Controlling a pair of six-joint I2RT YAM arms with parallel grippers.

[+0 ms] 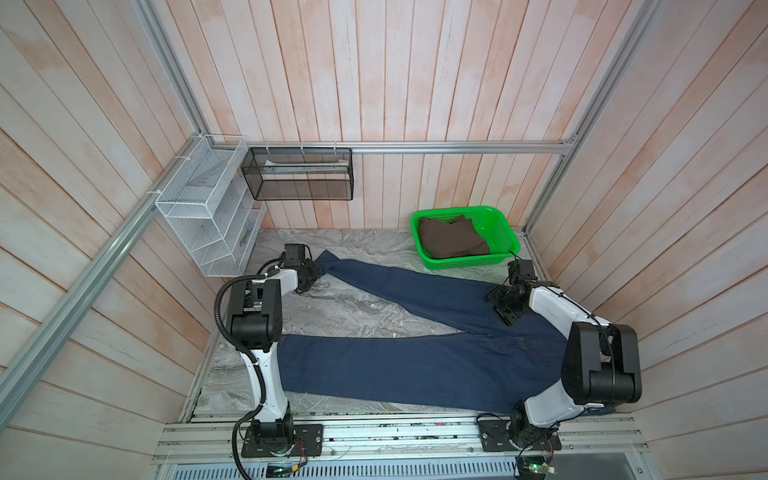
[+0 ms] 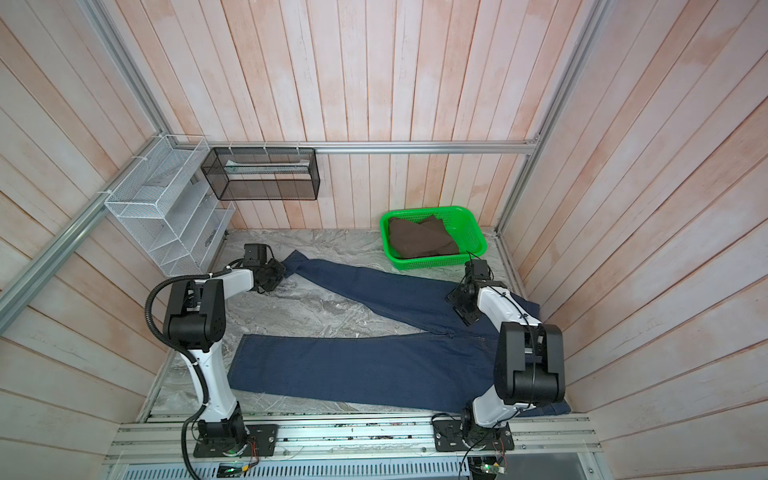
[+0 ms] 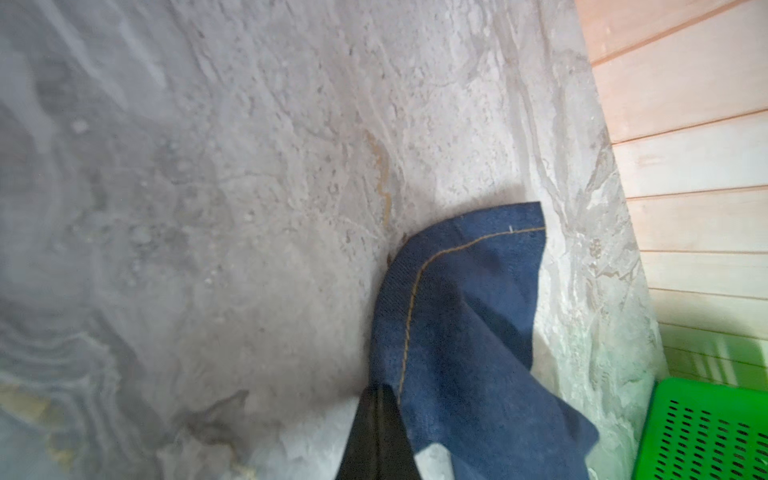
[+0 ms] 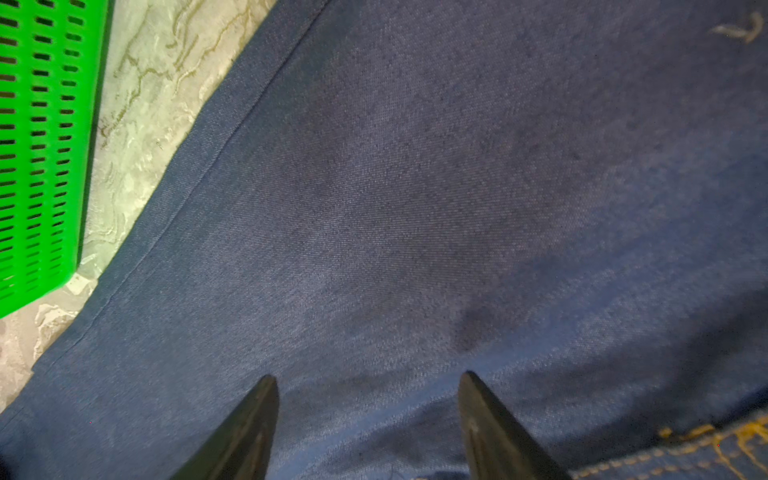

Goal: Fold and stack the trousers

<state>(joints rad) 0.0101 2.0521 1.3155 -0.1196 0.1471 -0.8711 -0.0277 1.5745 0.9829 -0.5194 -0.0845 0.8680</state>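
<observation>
Trousers (image 1: 395, 365) lie flat on the table (image 1: 353, 307), legs splayed in a V. The near leg runs along the front edge and the far leg angles off toward the back left. The waist end sits at the right, partly hidden under the right arm. Both top views show the trousers (image 2: 353, 365) the same way.

Left gripper (image 1: 315, 272) is at the far leg's hem (image 3: 457, 291). In the left wrist view its fingers (image 3: 376, 432) are pressed together with the hem corner pinched between them. The denim curls up off the table there, orange stitch line visible. So we read it as clamped on the trousers.

Right gripper (image 4: 370, 378) hangs over the denim near the waist, jaws apart. We can't tell if the tips touch the fabric. Orange stitching shows at one corner of that view.

Containers:
- Green basket (image 1: 465, 262) is on the table at back right, just beside the far leg, with a strip of table between them. It holds a folded brown cloth (image 1: 451, 241) that covers most of its floor.
- Black mesh bin (image 1: 299, 183) hangs on the back rail. Something pale and flat lies in it; we can't tell what.
- White rack (image 1: 199, 208) is on the left wall and has several compartments. A small dark item shows in a lower one, too small to identify.
</observation>
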